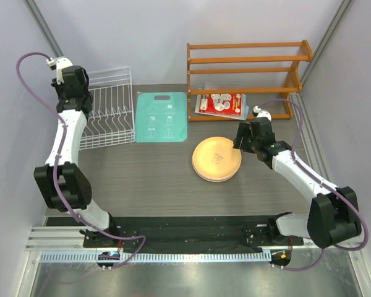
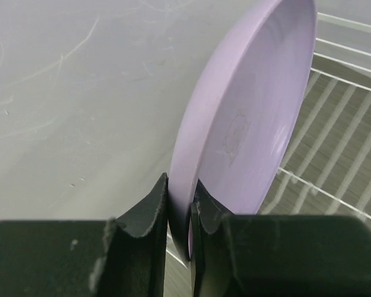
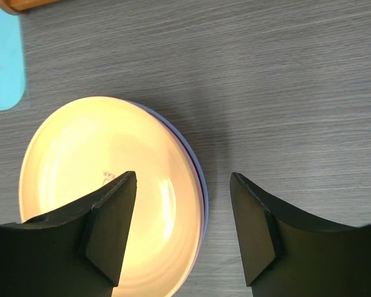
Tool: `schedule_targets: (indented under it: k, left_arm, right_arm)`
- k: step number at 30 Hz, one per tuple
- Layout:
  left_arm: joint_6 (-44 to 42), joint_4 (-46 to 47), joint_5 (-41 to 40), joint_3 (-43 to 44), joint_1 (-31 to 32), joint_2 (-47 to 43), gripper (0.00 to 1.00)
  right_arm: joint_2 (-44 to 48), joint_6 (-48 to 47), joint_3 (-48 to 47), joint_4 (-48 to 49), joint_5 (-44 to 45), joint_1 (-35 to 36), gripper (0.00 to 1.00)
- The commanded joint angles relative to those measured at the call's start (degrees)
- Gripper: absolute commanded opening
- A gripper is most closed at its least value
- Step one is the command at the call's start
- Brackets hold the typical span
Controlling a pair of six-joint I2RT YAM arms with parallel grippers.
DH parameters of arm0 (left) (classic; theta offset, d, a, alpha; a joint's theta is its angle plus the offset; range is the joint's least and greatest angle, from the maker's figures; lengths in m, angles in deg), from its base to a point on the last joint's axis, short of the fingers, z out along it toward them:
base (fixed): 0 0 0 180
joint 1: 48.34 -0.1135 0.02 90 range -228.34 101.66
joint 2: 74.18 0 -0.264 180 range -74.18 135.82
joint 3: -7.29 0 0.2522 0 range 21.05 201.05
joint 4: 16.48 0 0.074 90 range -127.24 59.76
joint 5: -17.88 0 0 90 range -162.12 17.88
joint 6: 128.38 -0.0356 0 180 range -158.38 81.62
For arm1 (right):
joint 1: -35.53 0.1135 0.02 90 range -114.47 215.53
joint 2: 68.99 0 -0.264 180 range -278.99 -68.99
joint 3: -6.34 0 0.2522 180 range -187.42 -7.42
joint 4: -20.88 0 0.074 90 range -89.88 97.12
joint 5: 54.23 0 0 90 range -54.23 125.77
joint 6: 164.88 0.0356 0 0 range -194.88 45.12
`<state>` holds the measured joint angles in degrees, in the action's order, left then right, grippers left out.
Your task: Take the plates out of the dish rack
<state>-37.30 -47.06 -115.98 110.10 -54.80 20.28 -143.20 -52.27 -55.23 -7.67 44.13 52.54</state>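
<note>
- Plates point(image 1: 216, 159): a stack lies flat on the bench point(image 1: 142, 179) in front of the right arm. A yellow-orange plate is on top, with a blue rim showing beneath it.
- The right claw point(image 3: 182, 185) hovers over the stack's edge with its jaws wide apart, holding nothing.
- Farther back on the left, the lavender plate point(image 2: 247, 124) is held on edge in the air, clear of the rack point(image 1: 114, 77), close to the side wall. The arm hides it in the top view.
- The left claw point(image 2: 180, 185) is closed on that plate's rim, with one finger on each face.
- The top view shows no plate left in the rack, so this is probably the last one.
- The step in hand looks like carrying it to the stack. The lower edge is above the wires, so it can now swing toward the stack.
- Lowering it too early could catch a wire or drag the rack.
- The hold is on a thin, smooth rim, so the plate may pivot. Moving slowly and keeping it upright until it is over the stack would help.
- The teal board point(image 1: 162, 116) lies between rack and stack, so the plate should be carried well above it.
</note>
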Motion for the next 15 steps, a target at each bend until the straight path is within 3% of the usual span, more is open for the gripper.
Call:
schedule_targets:
  k: [1,6,12,15]
  left_arm:
    - [13.05,-10.06,12.62,1.74,2.23,-7.52,0.00]
    - [21.93,-13.42,29.74,-4.13,8.82,-11.92,0.00]
    - [35.03,-4.82,57.42,-15.65,10.76,-15.70,0.00]
    - [37.50,-1.64,61.77,-18.48,13.47,-15.62,0.00]
  right_arm:
    - [6.35,0.33,0.17,-0.51,-4.91,-0.23,0.68]
    - [10.05,1.56,0.35,-0.59,-11.78,-0.23,0.68]
    - [13.83,3.40,0.88,-0.68,-16.35,-0.14,0.68]
    - [14.98,4.72,1.23,0.28,-18.55,-0.05,0.69]
